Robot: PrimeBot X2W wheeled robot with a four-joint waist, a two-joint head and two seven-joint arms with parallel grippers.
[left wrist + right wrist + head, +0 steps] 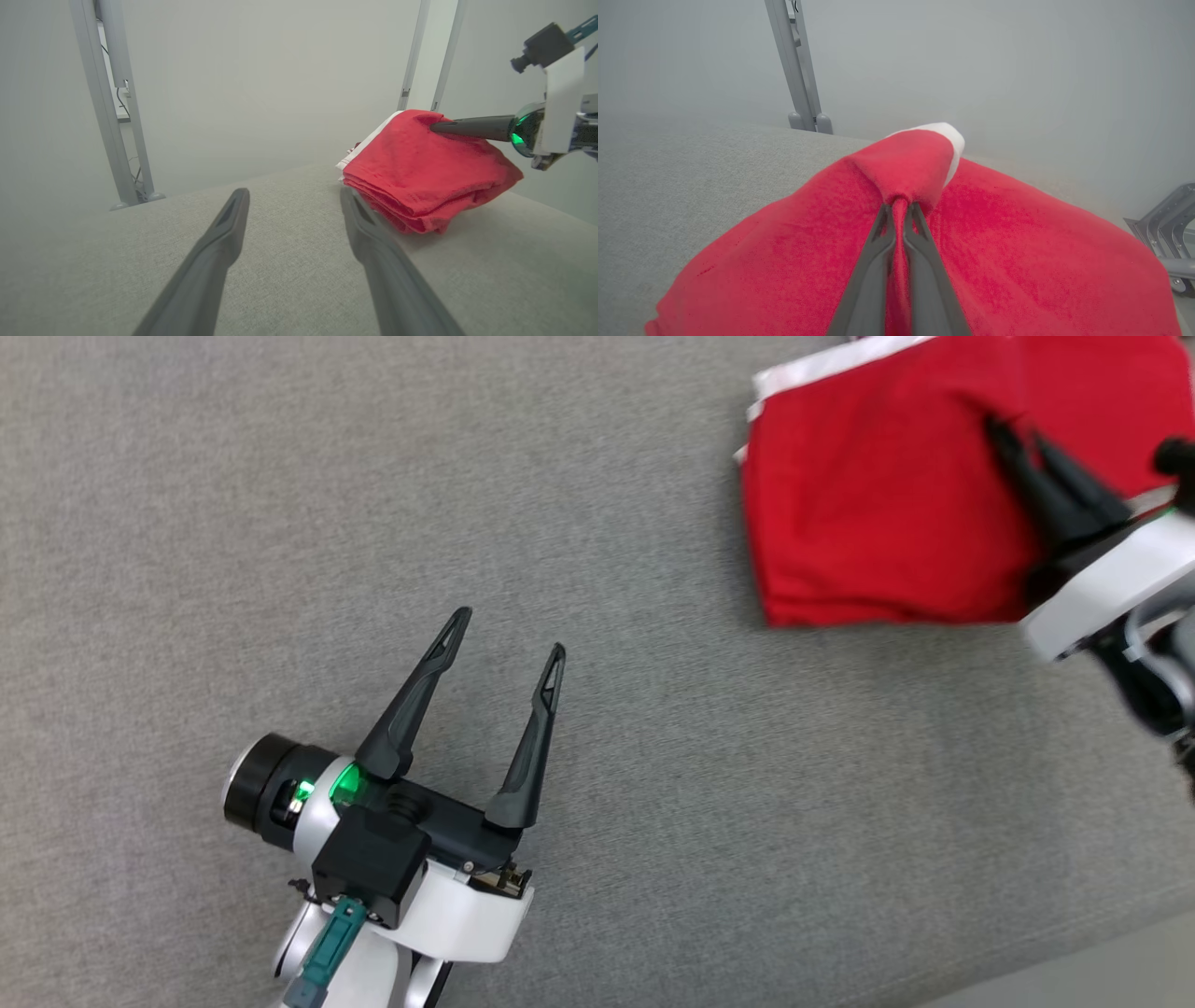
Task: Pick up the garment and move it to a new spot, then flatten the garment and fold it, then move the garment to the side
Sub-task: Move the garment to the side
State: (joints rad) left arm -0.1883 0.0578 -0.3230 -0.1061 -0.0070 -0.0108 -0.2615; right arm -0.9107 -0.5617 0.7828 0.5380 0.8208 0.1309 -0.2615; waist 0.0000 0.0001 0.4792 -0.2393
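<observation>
at the right gripper (899, 207): clamped tight on a pinched ridge of the red garment (887, 504), a thick folded stack lying under and around its fingertips on the grey cushion (373, 476). at the left gripper (510, 631): spread wide, holding nothing, poised over bare cushion with the stack well off to its right. probably grips only the top layer, so could peel the stack open or drag it crooked on lifting. could also slip free from so thin a pinch. with the white trim (369, 142) beyond the fingertips near the cushion's far edge, risks spilling over if pushed onward.
</observation>
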